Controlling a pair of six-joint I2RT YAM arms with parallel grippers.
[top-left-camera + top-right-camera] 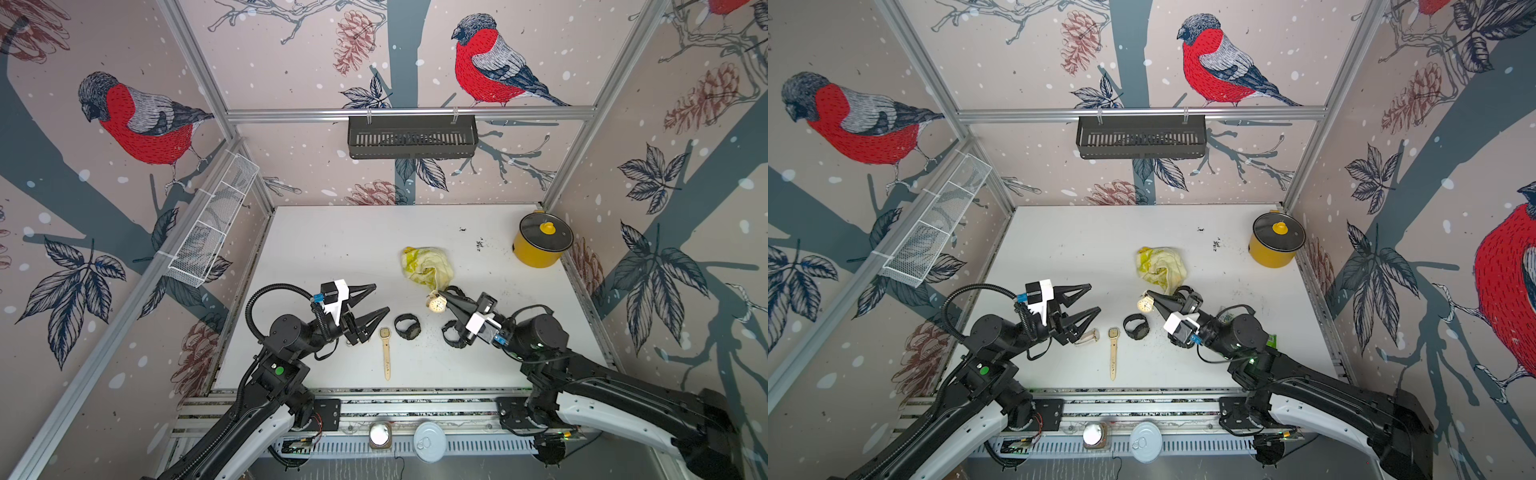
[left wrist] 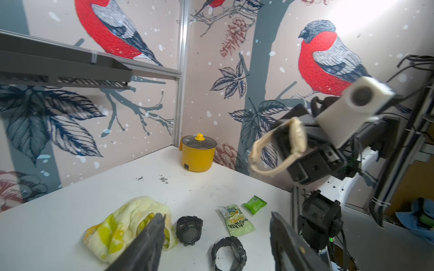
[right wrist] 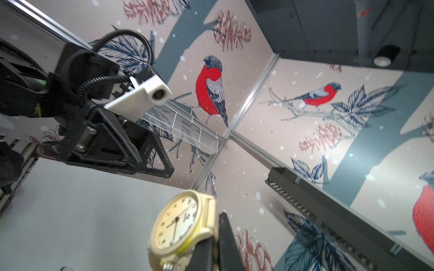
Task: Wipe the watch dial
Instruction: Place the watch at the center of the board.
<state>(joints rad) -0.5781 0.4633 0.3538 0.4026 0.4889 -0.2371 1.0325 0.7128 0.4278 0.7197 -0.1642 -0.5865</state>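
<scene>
Though cream-coloured, the watch (image 3: pixel 177 221) (round, analogue) looks yellowed.

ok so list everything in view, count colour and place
cream watch: 1, cream, in the right gripper
black watches: 3, black, table, front middle
strap watch: 1, beige, beside them
small watch: 1, pale, by left gripper
cloth: 1, yellow, mid-table
pot: 1, yellow, far right corner
snack packets: 2, green, right side
slatted basket: 1, black, hung at back
wire basket: 1, white, hung at left
tin: 1, silver, past near edge
left gripper: 1, black, open, empty
right gripper: 1, black, shut on cream watch
</scene>
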